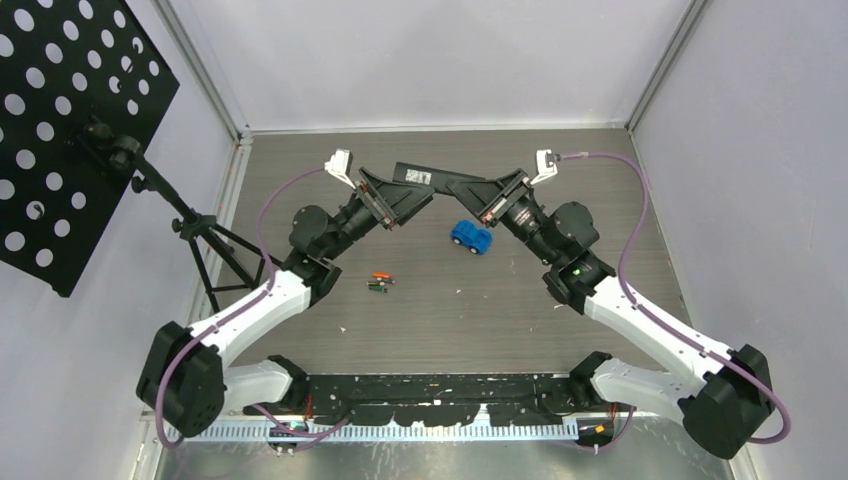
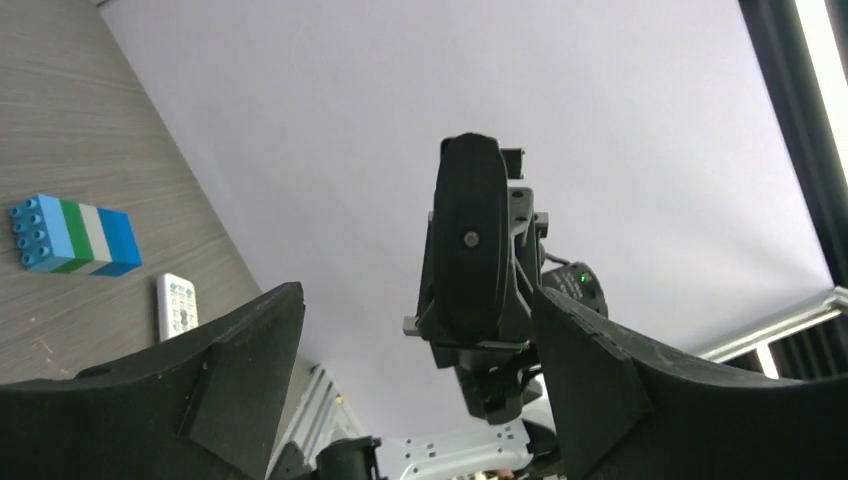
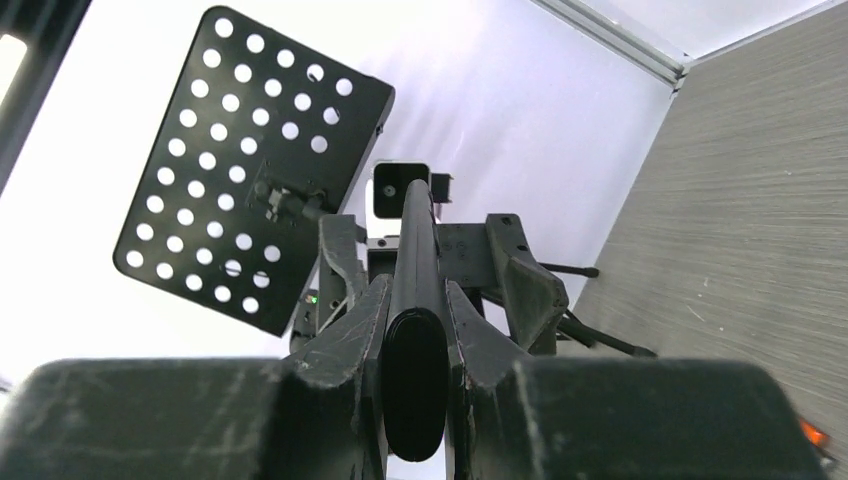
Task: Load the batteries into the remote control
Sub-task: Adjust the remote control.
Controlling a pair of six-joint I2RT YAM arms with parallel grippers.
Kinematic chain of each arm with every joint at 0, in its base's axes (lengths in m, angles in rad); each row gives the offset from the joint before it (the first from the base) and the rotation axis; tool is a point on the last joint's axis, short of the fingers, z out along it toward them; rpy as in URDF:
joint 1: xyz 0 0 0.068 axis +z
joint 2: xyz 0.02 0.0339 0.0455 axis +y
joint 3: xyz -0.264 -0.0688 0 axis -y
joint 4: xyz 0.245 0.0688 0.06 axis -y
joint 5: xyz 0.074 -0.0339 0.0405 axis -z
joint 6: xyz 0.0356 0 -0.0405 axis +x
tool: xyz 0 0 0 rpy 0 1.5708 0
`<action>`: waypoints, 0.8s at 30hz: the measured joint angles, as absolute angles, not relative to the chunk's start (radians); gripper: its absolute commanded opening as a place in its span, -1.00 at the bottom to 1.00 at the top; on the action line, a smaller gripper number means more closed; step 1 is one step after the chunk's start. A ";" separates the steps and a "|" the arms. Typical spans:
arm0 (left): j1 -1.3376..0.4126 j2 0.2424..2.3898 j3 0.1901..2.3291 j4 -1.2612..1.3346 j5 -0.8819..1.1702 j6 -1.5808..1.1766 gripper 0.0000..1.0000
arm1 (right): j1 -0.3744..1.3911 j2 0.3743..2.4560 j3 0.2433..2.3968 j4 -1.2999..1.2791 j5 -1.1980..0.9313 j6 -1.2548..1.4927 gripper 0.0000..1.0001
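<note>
A long black remote (image 1: 430, 180) is held in the air above the far middle of the table. My right gripper (image 1: 482, 197) is shut on its right end; the right wrist view shows the remote (image 3: 414, 380) end-on, clamped between both fingers. My left gripper (image 1: 398, 203) is at the remote's left end. In the left wrist view its jaws (image 2: 418, 305) stand wide open, with the remote (image 2: 475, 250) between them and apart from both. The batteries (image 1: 380, 282) lie on the table below: one orange-red (image 1: 381, 275), the dark ones (image 1: 377, 288) right beside it.
A blue toy car (image 1: 471, 237) lies right of the batteries; a blue, green and white toy block shows in the left wrist view (image 2: 75, 235), next to a small white keypad remote (image 2: 177, 305). A black perforated stand plate (image 1: 70, 130) on a tripod (image 1: 210, 255) stands at the left.
</note>
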State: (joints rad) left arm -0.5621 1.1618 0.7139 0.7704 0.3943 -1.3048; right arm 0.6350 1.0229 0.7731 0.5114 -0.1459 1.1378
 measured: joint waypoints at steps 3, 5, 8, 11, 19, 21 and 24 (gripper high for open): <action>-0.574 1.202 0.715 0.818 0.342 -1.379 0.48 | 0.643 1.066 0.773 0.556 -0.115 1.176 -0.99; -0.587 1.217 0.721 0.827 0.304 -1.406 0.41 | 0.646 1.091 0.773 0.575 -0.105 1.192 -0.99; -0.597 1.222 0.739 0.827 0.262 -1.414 0.27 | 0.648 1.117 0.773 0.587 -0.089 1.209 -0.99; -0.600 1.222 0.765 0.831 0.223 -1.406 0.06 | 0.649 1.119 0.769 0.590 -0.075 1.212 -0.99; -0.601 1.290 0.788 0.850 0.189 -1.412 -0.46 | 0.650 1.142 0.748 0.638 -0.063 1.234 -0.99; -0.601 1.314 0.788 0.852 0.178 -1.410 -0.84 | 0.651 1.166 0.743 0.654 -0.066 1.245 -0.99; -0.598 1.331 0.788 0.858 0.167 -1.423 -1.00 | 0.646 1.198 0.740 0.690 -0.071 1.271 -0.85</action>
